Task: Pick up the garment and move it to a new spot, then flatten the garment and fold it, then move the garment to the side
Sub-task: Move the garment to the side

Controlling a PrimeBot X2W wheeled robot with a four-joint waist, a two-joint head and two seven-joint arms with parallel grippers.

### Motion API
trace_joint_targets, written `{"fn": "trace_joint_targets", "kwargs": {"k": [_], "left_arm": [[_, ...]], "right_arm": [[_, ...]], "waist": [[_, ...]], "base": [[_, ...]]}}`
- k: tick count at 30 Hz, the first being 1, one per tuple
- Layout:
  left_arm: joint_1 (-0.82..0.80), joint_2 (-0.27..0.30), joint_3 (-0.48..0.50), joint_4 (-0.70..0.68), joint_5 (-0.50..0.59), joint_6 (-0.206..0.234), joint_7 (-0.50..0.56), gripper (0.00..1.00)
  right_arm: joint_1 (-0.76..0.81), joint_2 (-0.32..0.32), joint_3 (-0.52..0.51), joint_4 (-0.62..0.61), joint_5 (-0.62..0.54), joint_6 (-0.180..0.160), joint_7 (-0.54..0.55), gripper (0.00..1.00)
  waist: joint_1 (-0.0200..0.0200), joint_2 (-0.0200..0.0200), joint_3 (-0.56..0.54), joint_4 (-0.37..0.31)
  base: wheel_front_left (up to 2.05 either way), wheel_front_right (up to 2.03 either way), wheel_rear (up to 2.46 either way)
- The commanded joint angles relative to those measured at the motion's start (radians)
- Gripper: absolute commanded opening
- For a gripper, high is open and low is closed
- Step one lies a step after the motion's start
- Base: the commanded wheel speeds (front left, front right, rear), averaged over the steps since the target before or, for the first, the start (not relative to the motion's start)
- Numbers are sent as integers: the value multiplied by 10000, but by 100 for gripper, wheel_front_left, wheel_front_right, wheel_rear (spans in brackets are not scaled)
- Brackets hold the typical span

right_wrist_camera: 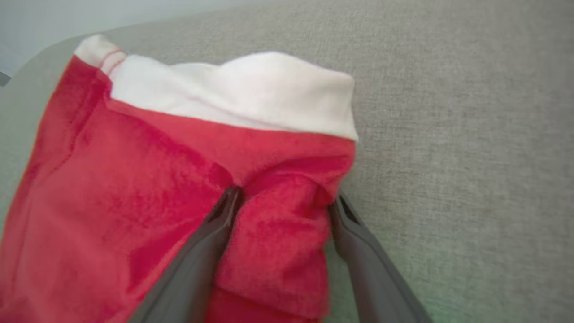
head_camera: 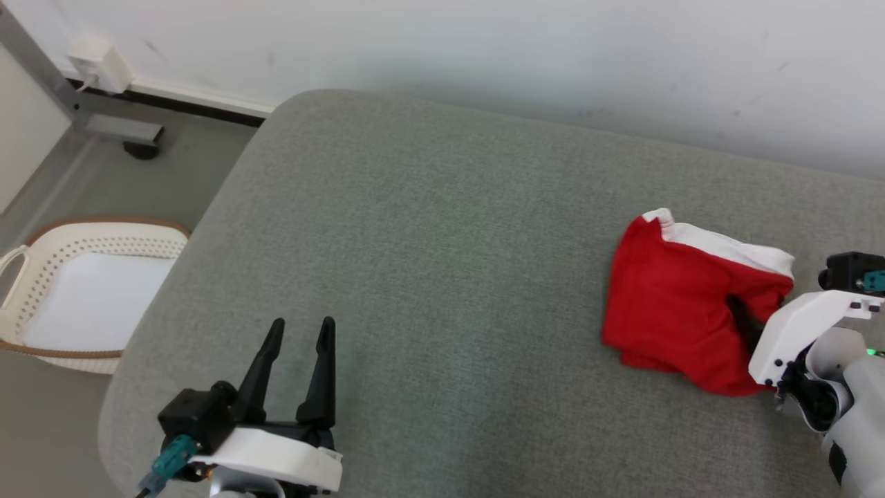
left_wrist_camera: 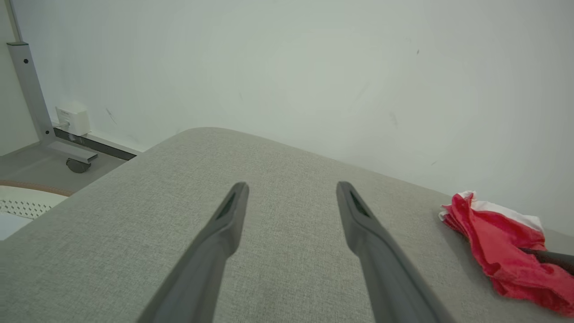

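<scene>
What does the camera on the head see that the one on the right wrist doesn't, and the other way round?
Head view, of the two: the white perforated plastic basket on the floor at the left, and the left gripper, open and well away from the cloth. Right wrist view, of the two: a close look at the right gripper, its dark fingers open on either side of a raised fold. Both: the red fleecy garment with a white band, lying on the grey fabric-covered table.
</scene>
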Motion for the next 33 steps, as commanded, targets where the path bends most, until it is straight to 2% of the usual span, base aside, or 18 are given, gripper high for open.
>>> {"fn": "trace_joint_targets", "kwargs": {"k": [1, 5, 6, 7, 8, 9, 18, 31, 33], "left_arm": [[-100, 33, 17, -46, -68, 25, 6, 100], [-92, 33, 58, -58, -109, 54, 6, 100], [-98, 33, 76, -62, -116, 60, 6, 100], [-102, 33, 94, -61, -111, 71, 6, 100], [-104, 33, 108, -54, -89, 79, 6, 100], [-103, 33, 122, -49, -52, 76, 6, 100], [6, 35, 76, -40, 385, -86, 6, 100], [-296, 33, -772, 407, 665, -323, 6, 100], [-314, 33, -843, 425, 658, -334, 6, 100]], "right_arm": [[-82, -133, 12, 363, 172, -25, 161, 100], [-55, -96, 128, 1034, 332, -32, 495, 100], [-79, -96, 163, 1109, 363, -32, 496, 65], [-97, -93, 199, 1171, 405, -32, 482, 42], [-107, -65, 234, 1196, 440, -32, 456, 24], [-128, -50, 270, 1162, 471, -32, 356, 0], [-292, -67, 827, 551, 692, -29, -642, 0], [-123, -379, 1999, -338, 1262, -28, -1118, 0], [-103, -390, 2085, -417, 1302, -26, -1162, 0]], "waist": [[-1, 0, 142, 171], [-1, 0, 216, 228], [-1, 0, 226, 226], [-1, 0, 227, 216], [-1, 0, 213, 191], [-1, 0, 194, 159], [-1, 0, -474, -724], [-1, 0, -1073, -3495], [-1, 0, -1086, -3724]], "base": [[0, 0, 0], [0, 0, 0], [0, 0, 0], [0, 0, 0], [0, 0, 0], [0, 0, 0], [0, 0, 0], [0, 0, 0], [0, 0, 0]]}}
